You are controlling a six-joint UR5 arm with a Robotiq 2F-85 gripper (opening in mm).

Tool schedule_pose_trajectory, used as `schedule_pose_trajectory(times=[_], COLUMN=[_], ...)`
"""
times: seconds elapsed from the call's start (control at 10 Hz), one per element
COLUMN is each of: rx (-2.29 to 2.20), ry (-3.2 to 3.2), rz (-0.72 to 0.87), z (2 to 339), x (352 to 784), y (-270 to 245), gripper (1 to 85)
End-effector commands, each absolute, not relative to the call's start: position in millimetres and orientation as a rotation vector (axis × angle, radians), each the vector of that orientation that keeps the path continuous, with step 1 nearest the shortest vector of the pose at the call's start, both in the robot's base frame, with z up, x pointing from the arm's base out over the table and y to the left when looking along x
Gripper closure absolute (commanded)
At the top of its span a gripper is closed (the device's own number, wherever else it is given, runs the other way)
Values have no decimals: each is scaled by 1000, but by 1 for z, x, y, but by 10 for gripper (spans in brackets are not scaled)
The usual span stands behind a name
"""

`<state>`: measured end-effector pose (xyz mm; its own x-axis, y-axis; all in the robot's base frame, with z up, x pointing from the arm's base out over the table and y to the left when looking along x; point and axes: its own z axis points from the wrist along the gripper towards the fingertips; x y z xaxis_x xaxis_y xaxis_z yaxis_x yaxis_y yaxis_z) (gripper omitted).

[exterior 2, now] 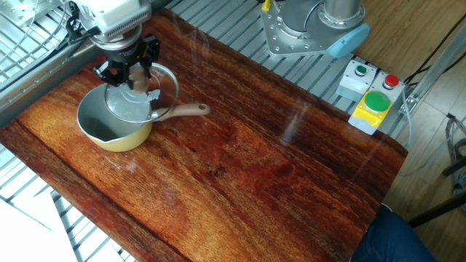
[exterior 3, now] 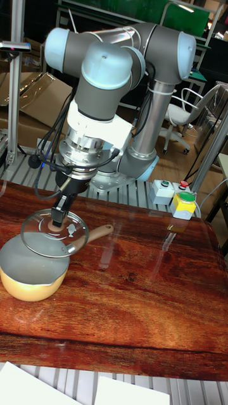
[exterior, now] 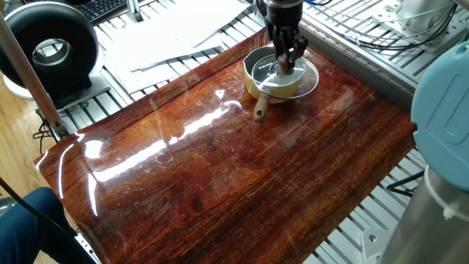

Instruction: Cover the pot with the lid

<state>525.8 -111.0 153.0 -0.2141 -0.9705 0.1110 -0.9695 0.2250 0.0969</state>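
Note:
The yellow pot (exterior 2: 109, 129) stands near a corner of the wooden table, its pale inside showing and its wooden handle (exterior 2: 183, 110) pointing toward the table's middle. My gripper (exterior 2: 132, 77) is shut on the brown knob of the glass lid (exterior 2: 149, 93). The lid hangs just above the pot, slightly tilted and offset toward the handle side. In the tall fixed view the lid (exterior 3: 44, 239) overlaps the pot (exterior 3: 28, 277) at its upper right under the gripper (exterior 3: 58, 219). In one fixed view the gripper (exterior: 286, 60) holds the lid (exterior: 293, 77) over the pot (exterior: 258, 86).
A box with green and red buttons (exterior 2: 373, 100) and the arm's base (exterior 2: 309, 33) sit past the far table edge. Slatted metal framing (exterior 2: 29, 51) surrounds the wooden table (exterior 2: 240, 167). A black round device (exterior: 50, 45) and papers (exterior: 172, 37) lie off the table.

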Motion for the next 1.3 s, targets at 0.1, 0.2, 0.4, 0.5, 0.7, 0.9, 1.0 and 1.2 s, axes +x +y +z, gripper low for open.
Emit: schedule_pose_trajectory(times=[0.1, 0.2, 0.4, 0.5, 0.7, 0.9, 1.0, 1.2], rx=[1891, 1902, 1955, 1974, 2012, 2024, 2030, 2043], ry=[-2360, -2345, -2279, -2252, -2229, -2218, -2207, -2196], rz=[-41, -48, -32, -24, 5, 47, 76, 119], z=[153, 153, 154, 155, 147, 143, 142, 141], x=[529, 527, 526, 534, 556, 567, 572, 578], y=[-102, -102, -108, -119, -136, -141, -145, -150], gripper=[843, 843, 843, 843, 843, 843, 843, 843])
